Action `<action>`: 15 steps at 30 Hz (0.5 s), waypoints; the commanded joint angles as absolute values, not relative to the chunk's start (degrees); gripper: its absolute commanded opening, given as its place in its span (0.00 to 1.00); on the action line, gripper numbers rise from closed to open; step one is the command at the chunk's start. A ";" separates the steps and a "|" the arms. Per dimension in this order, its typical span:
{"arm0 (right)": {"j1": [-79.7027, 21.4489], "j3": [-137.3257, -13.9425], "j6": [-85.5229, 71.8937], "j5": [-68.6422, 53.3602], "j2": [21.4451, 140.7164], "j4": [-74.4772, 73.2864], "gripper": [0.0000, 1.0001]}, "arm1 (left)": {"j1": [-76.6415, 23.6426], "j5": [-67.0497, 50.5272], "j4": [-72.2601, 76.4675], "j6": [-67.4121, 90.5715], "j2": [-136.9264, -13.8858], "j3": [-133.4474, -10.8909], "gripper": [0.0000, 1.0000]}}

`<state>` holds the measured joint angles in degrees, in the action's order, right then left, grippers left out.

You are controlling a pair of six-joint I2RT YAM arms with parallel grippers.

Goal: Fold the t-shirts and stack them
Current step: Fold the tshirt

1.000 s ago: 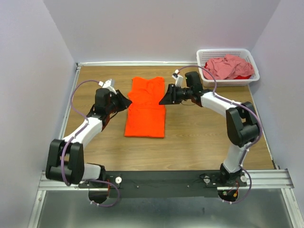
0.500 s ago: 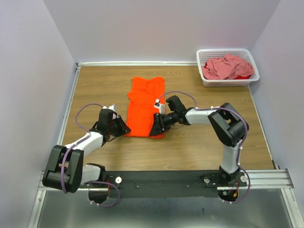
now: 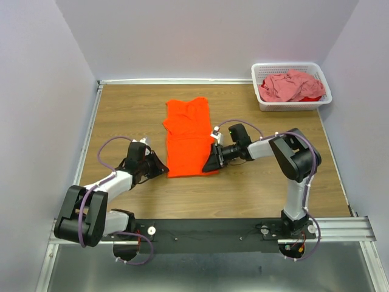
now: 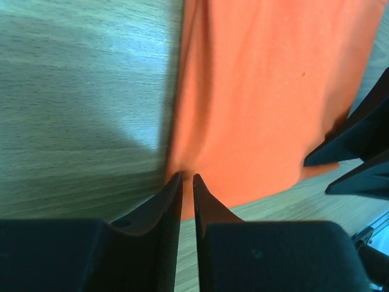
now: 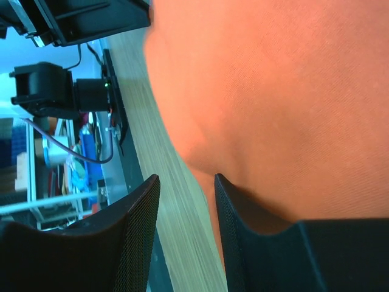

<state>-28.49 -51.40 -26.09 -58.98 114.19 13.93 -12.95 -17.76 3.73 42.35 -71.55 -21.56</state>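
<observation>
Top external view, from the near edge outward: both arms reach low over the wooden bench (image 3: 127, 115), bent inward toward the near end of the orange t-shirt (image 3: 189, 137). The left tool (image 3: 161, 170) sits at the shirt's near left corner and the right tool (image 3: 210, 165) at its near right corner, each pointing at the cloth from its own side.

Seen from the left wrist, that tool's fingers (image 4: 173, 194) are drawn almost together. Only a thin slit is left between them, orange shows in the slit, and the tips lie right on the corner of the hem, so they appear pinched on the cloth. Seen from the right wrist, its fingers (image 5: 143, 225) stand apart with a plain gap. The shirt's corner comes down into that gap, with bare wood showing beside it, and nothing is clamped.

Beyond the tools the orange shirt lies flat in a long narrow strip near the middle of the bench, running away from the arms, with its neckline at the far end.

At the far right corner stands a white lattice basket (image 3: 292, 104), well apart from the orange shirt. The pink t-shirt (image 3: 289, 85) lies crumpled inside it.
</observation>
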 commanded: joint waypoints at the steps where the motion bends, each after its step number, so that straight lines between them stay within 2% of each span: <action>1: -25.05 -48.07 -20.84 -49.66 114.08 6.52 0.50 | -13.36 -17.75 0.88 41.84 -70.93 -21.27 0.21; 9: -24.96 -51.76 -21.97 -46.34 100.66 0.62 0.50 | -14.76 -14.24 -4.13 40.43 -62.94 -26.71 0.29; 15: -23.65 -56.68 -25.57 -39.92 98.52 0.26 0.51 | -15.29 -14.85 -0.45 38.59 -64.33 -31.01 0.33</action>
